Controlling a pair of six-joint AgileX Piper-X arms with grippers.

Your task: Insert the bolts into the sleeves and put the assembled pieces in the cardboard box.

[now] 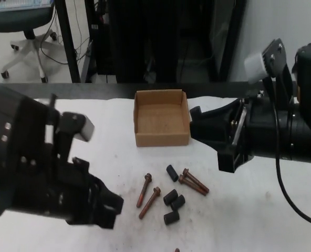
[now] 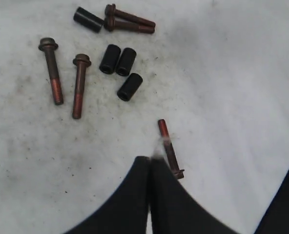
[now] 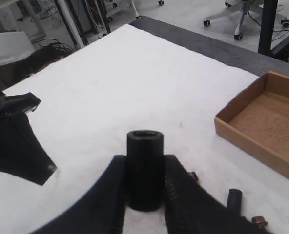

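Nothing looked assembled yet. The cardboard box (image 1: 161, 118) stood empty at 12 o'clock from the loose parts. Four bolts (image 2: 51, 70) and four sleeves (image 2: 109, 59) lay on the cloth (image 1: 239, 220), with a fifth bolt (image 2: 168, 144) apart at 6 o'clock. The right claw (image 3: 144, 163) pinched a short, black, hollow sleeve (image 3: 144, 146) upright, at about 2 o'clock from the heap. The left claw (image 2: 151, 161) was pressed together and seemingly empty.
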